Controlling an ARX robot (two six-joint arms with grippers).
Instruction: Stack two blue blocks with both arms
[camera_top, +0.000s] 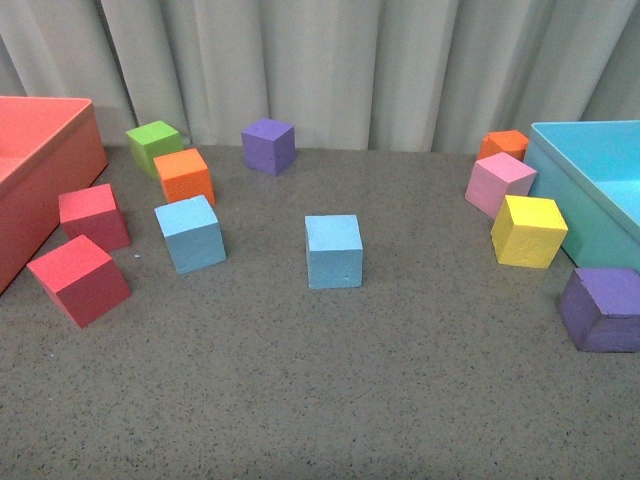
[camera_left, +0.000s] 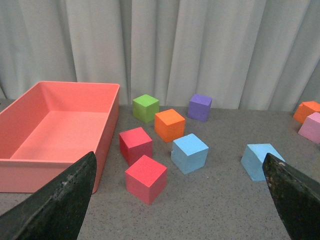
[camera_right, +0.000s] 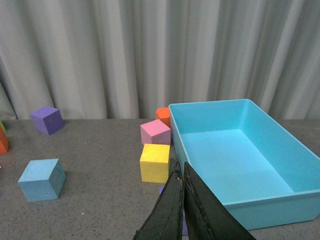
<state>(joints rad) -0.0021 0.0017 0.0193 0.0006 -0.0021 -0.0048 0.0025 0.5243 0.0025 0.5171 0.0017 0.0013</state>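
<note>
Two blue blocks rest apart on the grey table: one left of centre (camera_top: 190, 233), the other in the middle (camera_top: 333, 250). Neither arm shows in the front view. In the left wrist view both blocks (camera_left: 189, 152) (camera_left: 260, 161) lie ahead of my left gripper (camera_left: 179, 154), whose black fingers (camera_left: 55, 200) stand wide open with nothing between them. My right gripper (camera_right: 181, 164) is shut and empty, hovering by the turquoise bin (camera_right: 225, 105). The right wrist view shows only one blue block (camera_right: 42, 179), far off to the side.
A salmon bin (camera_top: 40, 150) stands at the left edge and the turquoise bin (camera_top: 600, 200) at the right. Red (camera_top: 80, 280), orange (camera_top: 185, 175), green (camera_top: 153, 143), purple (camera_top: 268, 146), pink (camera_top: 498, 183) and yellow (camera_top: 528, 231) cubes lie around. Another purple cube (camera_top: 600, 310) sits front right.
</note>
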